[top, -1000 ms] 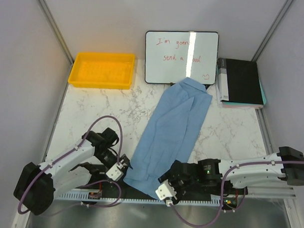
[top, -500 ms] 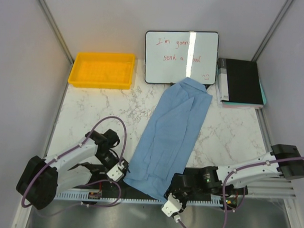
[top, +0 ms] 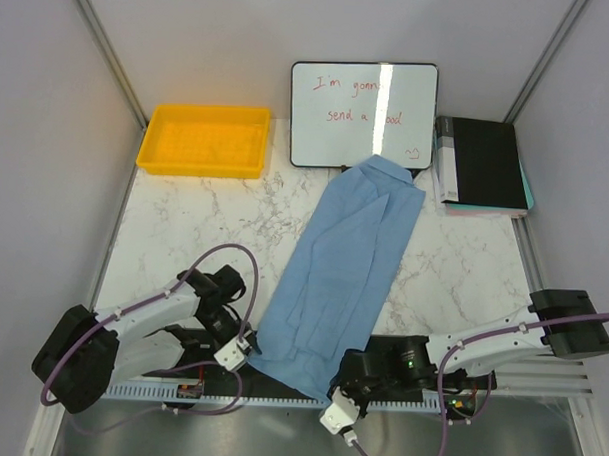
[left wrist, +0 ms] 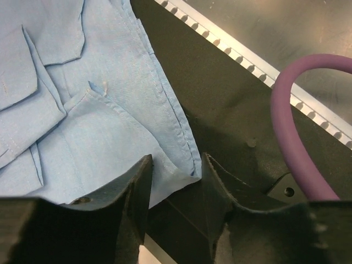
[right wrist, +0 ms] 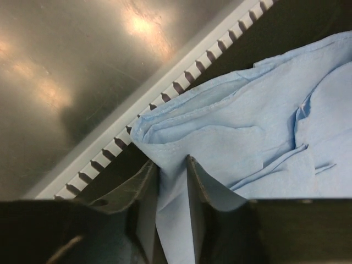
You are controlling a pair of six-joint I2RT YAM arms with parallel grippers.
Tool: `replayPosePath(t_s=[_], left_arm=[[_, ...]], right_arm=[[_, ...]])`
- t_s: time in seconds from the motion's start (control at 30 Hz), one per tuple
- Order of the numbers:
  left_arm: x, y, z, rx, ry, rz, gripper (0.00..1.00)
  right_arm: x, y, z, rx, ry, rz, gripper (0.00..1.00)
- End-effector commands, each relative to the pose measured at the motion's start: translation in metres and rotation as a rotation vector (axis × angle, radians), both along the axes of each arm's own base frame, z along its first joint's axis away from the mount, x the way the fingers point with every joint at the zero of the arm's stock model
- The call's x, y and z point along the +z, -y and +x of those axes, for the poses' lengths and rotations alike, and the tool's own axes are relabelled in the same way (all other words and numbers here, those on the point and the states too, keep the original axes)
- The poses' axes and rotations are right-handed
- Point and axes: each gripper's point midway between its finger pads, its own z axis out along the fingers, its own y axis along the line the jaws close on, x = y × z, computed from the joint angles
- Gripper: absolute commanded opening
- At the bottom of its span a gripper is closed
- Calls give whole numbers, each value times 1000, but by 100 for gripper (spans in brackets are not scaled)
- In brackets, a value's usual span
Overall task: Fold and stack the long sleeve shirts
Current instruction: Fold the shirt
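Note:
The light blue long sleeve shirt lies lengthwise on the marble table, folded narrow, with its collar by the whiteboard and its hem at the near edge. My left gripper is at the hem's left corner. In the left wrist view it is open, with the shirt's corner lying between the fingers. My right gripper is at the hem's right corner. In the right wrist view it is closing on a fold of the shirt.
A yellow plastic tray stands at the back left, a whiteboard at the back middle, and black books at the back right. A slotted metal rail and black base plate run along the near edge. A purple cable loops beside the left gripper.
My right gripper has moved down towards the near edge at the hem's right corner and is closing on the cloth. My left gripper has shifted slightly nearer to the hem's left corner.

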Motion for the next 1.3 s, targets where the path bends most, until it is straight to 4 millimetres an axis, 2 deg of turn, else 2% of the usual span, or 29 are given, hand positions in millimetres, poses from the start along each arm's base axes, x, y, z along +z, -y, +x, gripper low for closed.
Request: replayPosePath(t_s=[0.0, 0.03, 0.13, 0.23, 0.4, 0.53, 0.6, 0.63, 0.7, 0.77, 0.87, 1.03, 1.2, 1.23, 1.27], left_arm=[[8, 23, 9, -241, 255, -278, 41], [9, 24, 9, -239, 252, -281, 38], [11, 29, 13, -237, 271, -303, 28], [16, 33, 15, -233, 278, -332, 15], [27, 38, 18, -208, 279, -356, 2], [43, 47, 20, -183, 283, -413, 2], [54, 52, 26, -167, 285, -423, 2], [61, 57, 34, -147, 288, -427, 2], [68, 64, 44, -118, 285, -430, 2], [83, 76, 60, -77, 293, -458, 2], [98, 91, 81, -37, 267, -467, 2], [107, 113, 125, 19, 262, -470, 2], [118, 137, 169, 65, 278, -491, 2], [126, 143, 178, 69, 298, -508, 2], [120, 147, 186, 78, 289, -500, 2]], right_arm=[[-20, 13, 10, -18, 57, -53, 29], [-21, 13, 12, -24, 64, -52, 19], [-19, 9, 13, -44, 61, -34, 0], [-16, 6, 15, -60, 66, -20, 0], [-13, 3, 23, -83, 90, -9, 0], [0, -3, 33, -144, 77, 9, 0], [13, -7, 38, -170, 83, 48, 0], [22, -7, 39, -174, 77, 78, 0], [30, -6, 49, -215, 108, 104, 0], [39, -3, 62, -269, 122, 136, 0], [47, 5, 91, -361, 161, 154, 0], [64, 20, 140, -516, 192, 169, 0], [71, 37, 172, -590, 224, 174, 0], [73, 43, 182, -629, 230, 172, 0], [73, 45, 185, -630, 226, 171, 0]])
